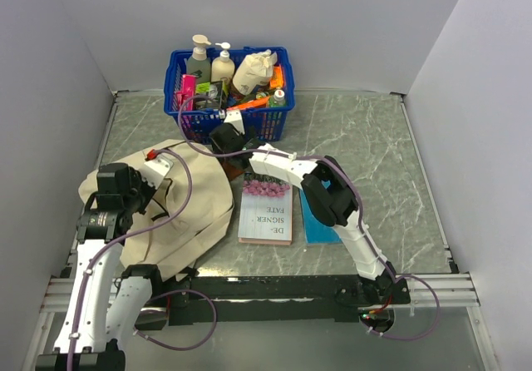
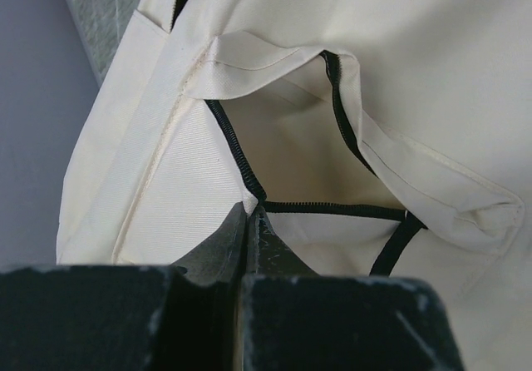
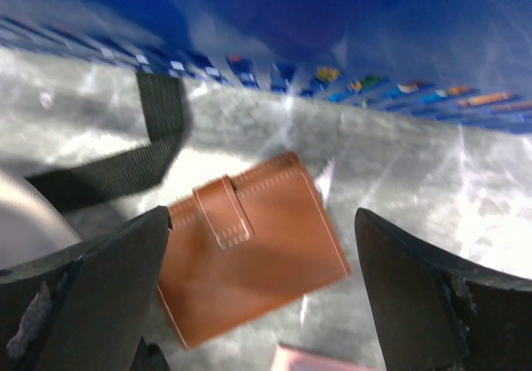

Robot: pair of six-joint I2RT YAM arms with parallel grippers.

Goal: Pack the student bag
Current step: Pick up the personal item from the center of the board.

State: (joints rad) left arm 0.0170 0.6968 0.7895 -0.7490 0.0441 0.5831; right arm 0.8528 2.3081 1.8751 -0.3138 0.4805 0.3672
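Observation:
The beige student bag [image 1: 195, 209] lies on the table at the left, its black-zippered opening gaping in the left wrist view [image 2: 399, 71]. My left gripper [image 1: 148, 195] is shut on the bag's fabric edge at the zipper corner [image 2: 252, 209]. My right gripper [image 1: 226, 142] is open and hovers over a brown leather wallet [image 3: 249, 246], which lies on the table between its fingers [image 3: 108, 279] without touching them. The wallet shows partly in the top view [image 1: 235, 171], just in front of the basket.
A blue plastic basket [image 1: 179, 80] full of bottles and small items stands at the back. A pale book [image 1: 266, 209] with pink flowers on its cover and a flat blue item [image 1: 316, 221] lie mid-table. A black strap [image 3: 158, 130] lies left of the wallet. Grey walls enclose the table.

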